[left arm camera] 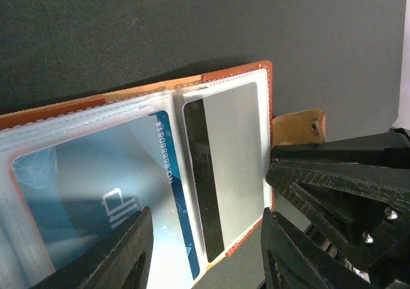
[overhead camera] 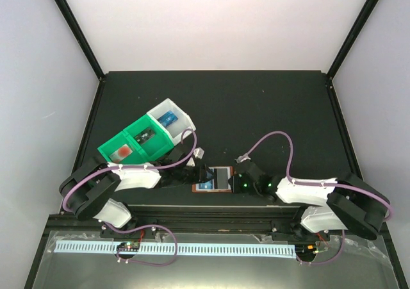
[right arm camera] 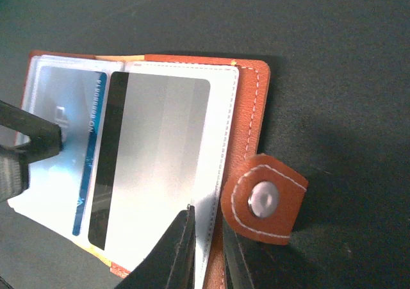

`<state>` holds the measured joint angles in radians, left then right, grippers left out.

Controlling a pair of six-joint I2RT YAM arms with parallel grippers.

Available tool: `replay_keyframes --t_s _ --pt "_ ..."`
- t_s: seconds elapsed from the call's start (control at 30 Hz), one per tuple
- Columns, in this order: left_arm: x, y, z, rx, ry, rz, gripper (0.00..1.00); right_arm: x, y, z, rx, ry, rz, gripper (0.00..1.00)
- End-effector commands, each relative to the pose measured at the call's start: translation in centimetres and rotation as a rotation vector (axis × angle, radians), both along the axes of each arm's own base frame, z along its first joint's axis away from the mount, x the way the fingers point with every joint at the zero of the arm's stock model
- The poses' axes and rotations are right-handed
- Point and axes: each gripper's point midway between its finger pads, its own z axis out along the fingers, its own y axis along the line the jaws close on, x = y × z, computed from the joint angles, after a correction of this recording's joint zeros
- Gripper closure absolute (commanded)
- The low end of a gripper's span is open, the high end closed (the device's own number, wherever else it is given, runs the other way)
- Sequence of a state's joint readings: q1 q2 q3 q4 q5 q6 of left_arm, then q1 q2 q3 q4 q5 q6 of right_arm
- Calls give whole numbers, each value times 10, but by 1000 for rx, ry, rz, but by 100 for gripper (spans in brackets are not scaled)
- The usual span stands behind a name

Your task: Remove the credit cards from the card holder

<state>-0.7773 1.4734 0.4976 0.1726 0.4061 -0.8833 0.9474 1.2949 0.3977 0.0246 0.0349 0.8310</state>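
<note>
The brown card holder [overhead camera: 216,179] lies open on the dark table between my arms. In the left wrist view, its left clear pocket holds a blue card [left arm camera: 96,180] with white marks. Its right pocket holds a grey card [left arm camera: 234,154] with a black stripe. My left gripper [left arm camera: 205,257] is open, its fingers [left arm camera: 134,254] spread just above the holder's near edge. My right gripper [right arm camera: 208,254] is shut on the holder's right edge [right arm camera: 246,116], beside the snap tab [right arm camera: 264,199]. Both cards show in the right wrist view too: the blue card [right arm camera: 64,141] and the grey card [right arm camera: 160,161].
A green-and-white bin tray [overhead camera: 131,138] stands at the back left. It holds a small blue card [overhead camera: 168,118], a dark one [overhead camera: 146,136] and a red one [overhead camera: 122,152] in separate compartments. Black frame rails border the table.
</note>
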Motion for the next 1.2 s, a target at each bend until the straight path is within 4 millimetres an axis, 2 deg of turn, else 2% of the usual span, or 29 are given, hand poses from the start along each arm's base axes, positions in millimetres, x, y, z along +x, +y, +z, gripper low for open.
replay_keyframes --t_s 0.0,0.33,0.5,0.8,1.07,1.17 --pt "8 4 -1 31 -21 22 52 -5 -14 -20 -24 10 -36 84" --pt "9 0 -9 11 8 47 54 -9 -15 -30 -20 28 -31 88" --pt "12 3 -6 17 -10 64 55 -11 -17 -30 -35 39 -27 91" --pt "13 7 3 10 -55 65 54 -3 3 26 74 -40 21 86" --pt "13 5 5 1 -58 60 54 9 15 51 103 -91 16 86" --pt "12 5 5 0 -58 58 54 13 19 53 96 -96 23 87"
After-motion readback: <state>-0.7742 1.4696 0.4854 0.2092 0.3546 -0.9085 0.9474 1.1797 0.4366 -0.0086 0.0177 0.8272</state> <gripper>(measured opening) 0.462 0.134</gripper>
